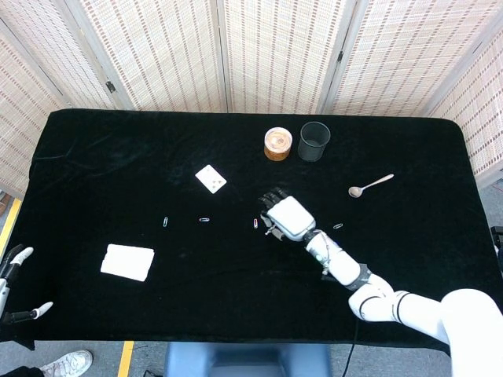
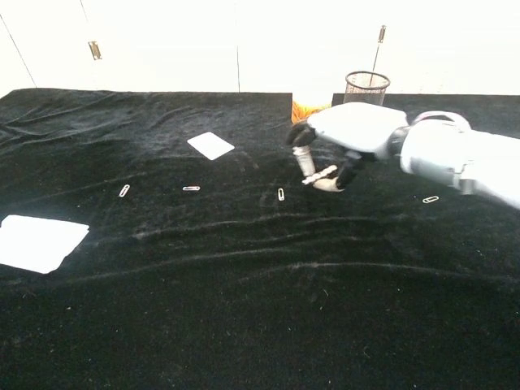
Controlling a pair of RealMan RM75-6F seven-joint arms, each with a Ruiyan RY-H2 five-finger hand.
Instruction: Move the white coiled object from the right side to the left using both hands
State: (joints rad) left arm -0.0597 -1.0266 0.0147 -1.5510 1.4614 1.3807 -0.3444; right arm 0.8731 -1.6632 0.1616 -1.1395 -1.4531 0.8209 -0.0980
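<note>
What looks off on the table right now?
Nothing spilled or damaged. The right hand pinches a white coiled object just above the cloth; paper clips lie scattered, and the card sits askew.

Cup (image 1: 314, 140) right of jar (image 1: 277, 144), at table (image 1: 118, 149) far edge; card (image 1: 210, 178) left; spoon (image 1: 370, 185) right; napkin (image 1: 127, 261) near left.
</note>
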